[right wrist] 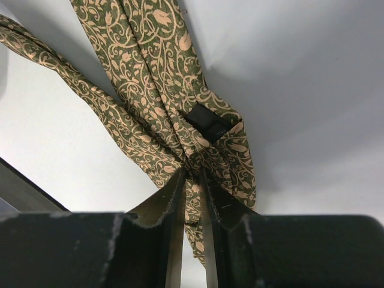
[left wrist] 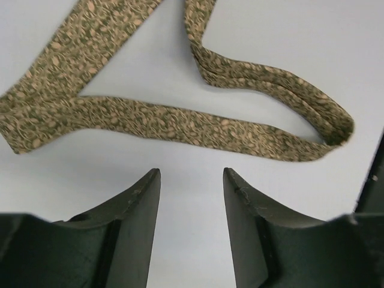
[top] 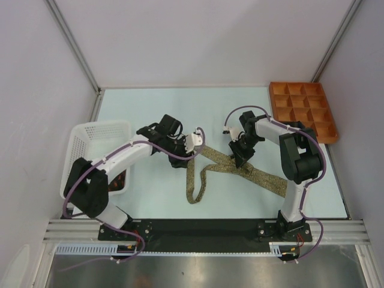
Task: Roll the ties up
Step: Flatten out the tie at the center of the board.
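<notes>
Leftward, white basket (top: 99, 124); rightward, orange tray (top: 272, 101); tie (top: 194, 180) between.

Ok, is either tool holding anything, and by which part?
The right tool grips the olive-tan tie at the bunched spot where its bands cross, beside the dark label. The left tool is open and empty.

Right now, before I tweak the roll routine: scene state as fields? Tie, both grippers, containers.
tie: olive-tan patterned necktie, unrolled, lying in crossed loops on the table
left gripper: jaws open, empty, a tie strip just beyond the tips
right gripper: jaws shut on bunched tie folds, beside the black fabric tab
basket: white mesh basket, table's left edge; dark item inside, unclear what
tray: orange compartment tray, far right corner
rolling: not yet started
</notes>
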Controlling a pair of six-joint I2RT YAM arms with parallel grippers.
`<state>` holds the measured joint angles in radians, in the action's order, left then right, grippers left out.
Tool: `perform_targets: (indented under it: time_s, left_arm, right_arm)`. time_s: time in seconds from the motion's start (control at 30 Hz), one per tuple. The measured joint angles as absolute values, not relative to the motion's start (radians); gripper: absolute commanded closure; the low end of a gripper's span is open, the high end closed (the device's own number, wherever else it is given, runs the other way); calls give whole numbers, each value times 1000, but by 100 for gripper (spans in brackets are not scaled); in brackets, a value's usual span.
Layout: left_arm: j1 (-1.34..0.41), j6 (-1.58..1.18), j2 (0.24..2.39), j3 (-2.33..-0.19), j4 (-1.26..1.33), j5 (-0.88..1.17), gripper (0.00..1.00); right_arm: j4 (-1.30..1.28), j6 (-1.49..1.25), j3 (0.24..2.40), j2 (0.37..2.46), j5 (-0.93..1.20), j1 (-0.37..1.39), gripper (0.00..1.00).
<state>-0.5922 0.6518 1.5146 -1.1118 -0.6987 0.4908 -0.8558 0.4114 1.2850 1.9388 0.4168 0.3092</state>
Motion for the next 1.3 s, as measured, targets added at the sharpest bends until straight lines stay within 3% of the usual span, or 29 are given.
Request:
perform_targets:
  time_s: [0.2, 0.43, 0.53, 0.57, 0.67, 0.87, 1.0, 1.03, 1.07, 1.1, 1.13, 1.23, 1.3]
  left_arm:
    - [-637, 684, 1615, -1122, -583, 452, 38]
    - [-700, 774, 1748, -1119, -502, 365, 42]
    - [-715, 811, 1788, -1112, -487, 322, 70]
    - [-720, 823, 1800, -1110, -485, 307, 84]
    - [-730, 847, 1805, -1108, -484, 288, 98]
    - [-700, 836, 1804, -1142, -530, 292, 100]
    - [-531, 756, 1804, -1324, -605, 356, 100]
    - [-474, 733, 1808, -1387, -606, 366, 99]
    - [-411, 703, 1814, -1454, -601, 372, 89]
    - [-353, 672, 1824, -1519, -588, 371, 74]
    - [-299, 640, 1840, -1578, -570, 366, 46]
    - [-171, 530, 1901, -1706, -525, 316, 24]
    - [-135, 485, 1924, -1707, -513, 282, 20]
  right_arm:
    - [-856, 411, 1285, 1941, 417, 309, 80]
    - [-856, 411, 1285, 1941, 424, 308, 80]
    - [-855, 412, 1283, 1941, 424, 305, 80]
    - [-854, 412, 1283, 1941, 424, 305, 80]
    - [-851, 415, 1279, 1941, 426, 305, 80]
    - [-843, 423, 1271, 1934, 427, 306, 80]
    - [-838, 430, 1265, 1929, 426, 306, 80]
    - [-837, 432, 1264, 1927, 424, 306, 80]
    - [-836, 435, 1263, 1926, 424, 306, 80]
    - [-836, 439, 1262, 1924, 422, 306, 78]
    - [-835, 442, 1261, 1922, 420, 307, 77]
    - [-833, 449, 1253, 1909, 418, 311, 71]
    - [-833, 454, 1240, 1889, 399, 311, 64]
